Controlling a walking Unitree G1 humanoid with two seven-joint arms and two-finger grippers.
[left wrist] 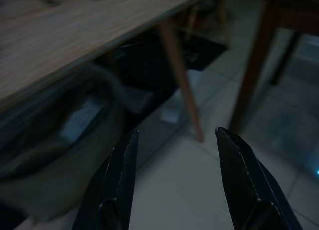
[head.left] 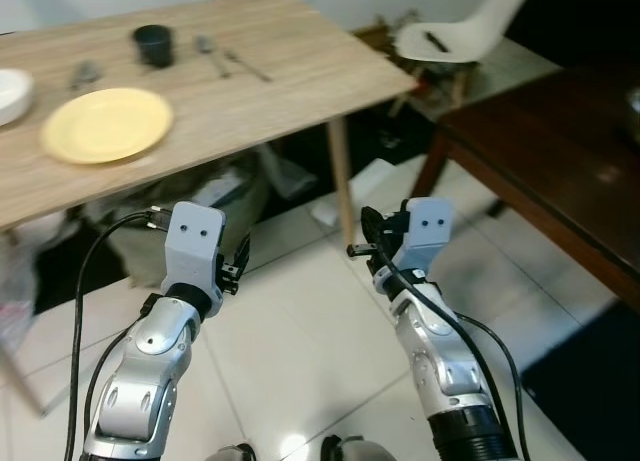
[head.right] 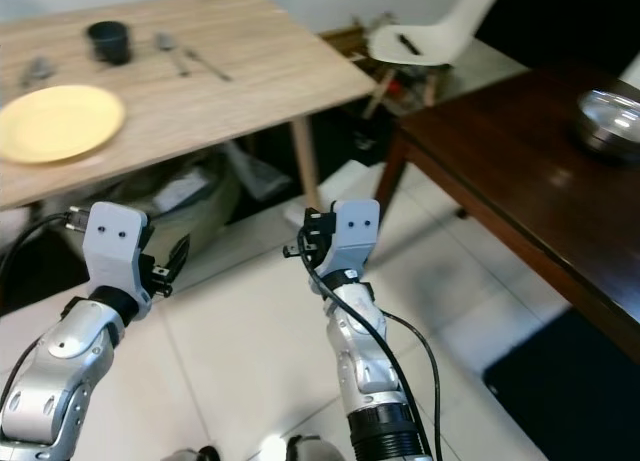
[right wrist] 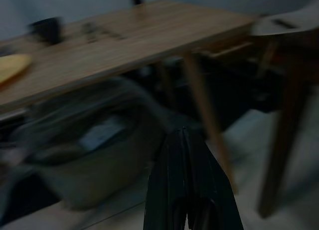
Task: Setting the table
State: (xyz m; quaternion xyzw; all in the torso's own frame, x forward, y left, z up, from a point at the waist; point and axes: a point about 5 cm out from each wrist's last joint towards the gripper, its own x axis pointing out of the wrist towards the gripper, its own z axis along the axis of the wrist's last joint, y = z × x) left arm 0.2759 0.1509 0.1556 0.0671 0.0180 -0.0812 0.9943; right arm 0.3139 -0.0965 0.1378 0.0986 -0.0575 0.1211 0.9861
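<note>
Both silver arms are up front over the white tile floor (head.left: pixel 300 351); left gripper (left wrist: pixel 174 140) fingers apart, right gripper (right wrist: pixel 187 140) pressed together, both empty; round yellow plate (head.left: pixel 107 124) sits on the light wooden table (head.left: pixel 290 91) ahead; I'd step closer before reaching.

Head views are running bright and evenly lit, slight motion blur across the yellow plate (head.left: pixel 107 124) and cutlery beyond both claws. Glare is spotting the white floor tiles (head.left: pixel 290 443) below the arms. Both wrist views are coming in dim and soft; the wooden table (right wrist: pixel 149 33) ahead of the right gripper (right wrist: pixel 192 177) is smearing, fingers reading near-black.
</note>
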